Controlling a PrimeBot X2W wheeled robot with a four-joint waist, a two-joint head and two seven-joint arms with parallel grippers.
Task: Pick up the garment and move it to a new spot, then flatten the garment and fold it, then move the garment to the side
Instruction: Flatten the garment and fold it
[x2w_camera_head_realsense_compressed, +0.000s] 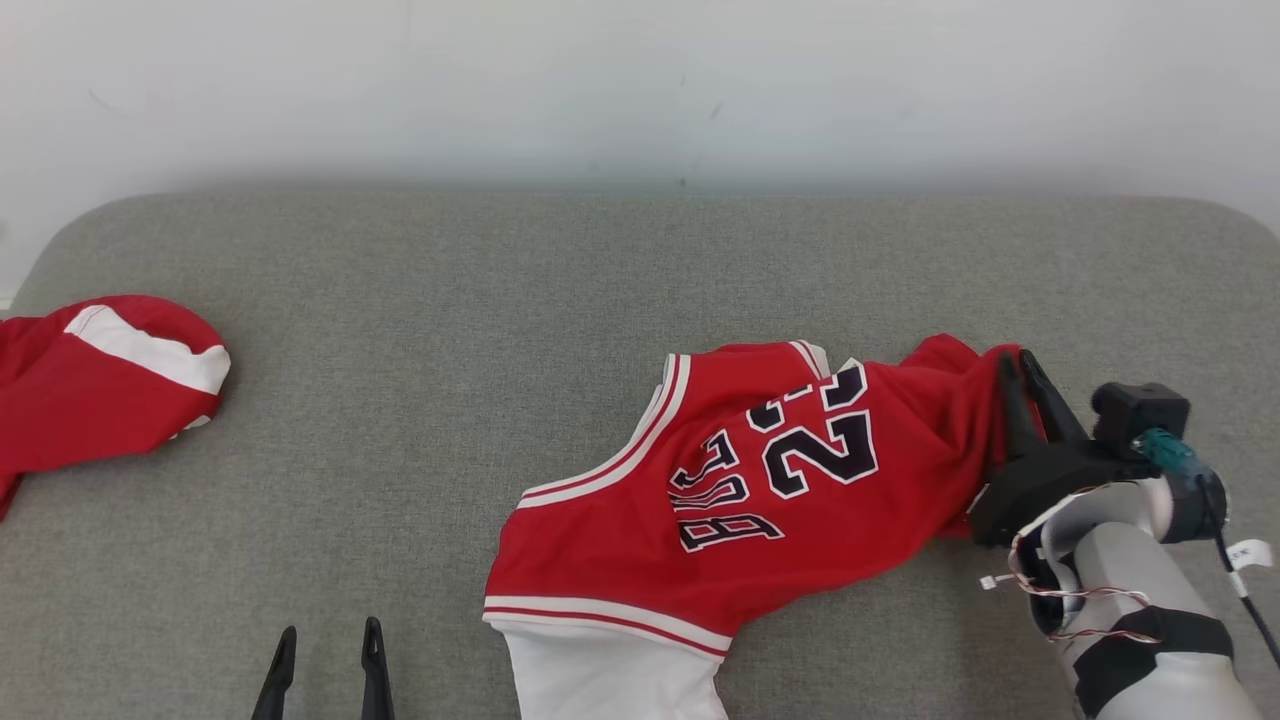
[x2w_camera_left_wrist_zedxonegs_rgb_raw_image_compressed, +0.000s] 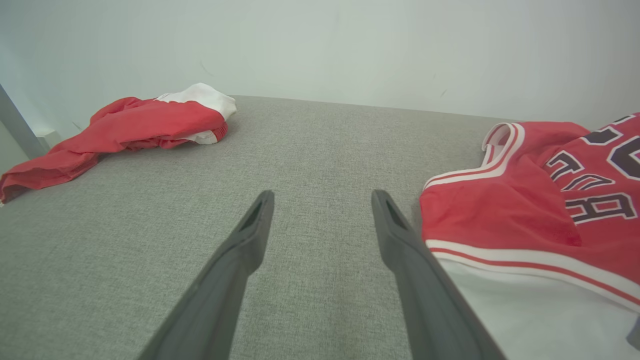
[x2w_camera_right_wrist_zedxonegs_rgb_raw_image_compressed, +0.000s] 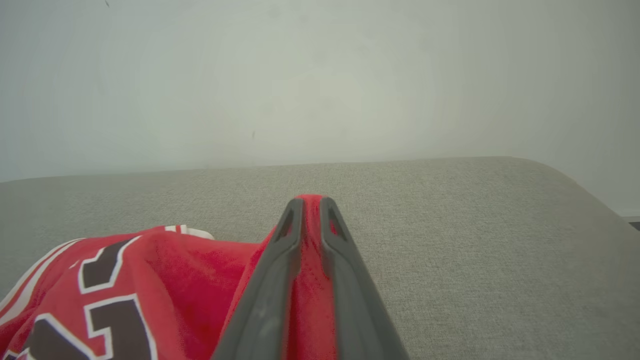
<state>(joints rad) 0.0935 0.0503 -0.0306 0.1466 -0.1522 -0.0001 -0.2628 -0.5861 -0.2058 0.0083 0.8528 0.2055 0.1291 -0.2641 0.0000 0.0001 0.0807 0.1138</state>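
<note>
edge of red jersey (x2w_camera_head_realsense_compressed: 620, 540) tight between right jaws

Red sleeveless jersey (x2w_camera_head_realsense_compressed: 620, 520), white and red stripes along armhole and hem, dark white-edged numerals and letters facing up, white fabric below the hem. Rumpled, partly spread, stretching leftward from the right gripper (x2w_camera_head_realsense_compressed: 1015, 365); one red edge bunched and pinched between its fingers. Near the left gripper (x2w_camera_head_realsense_compressed: 330, 628), off to its right.

The jersey (x2w_camera_head_realsense_compressed: 600, 540), at lower centre, is seen as soft, crumpled cloth. The padded surface (x2w_camera_head_realsense_compressed: 450, 300) is covered in coarse matt weave. The right gripper (x2w_camera_head_realsense_compressed: 1018, 362) is finished in smooth matt plastic.
</note>
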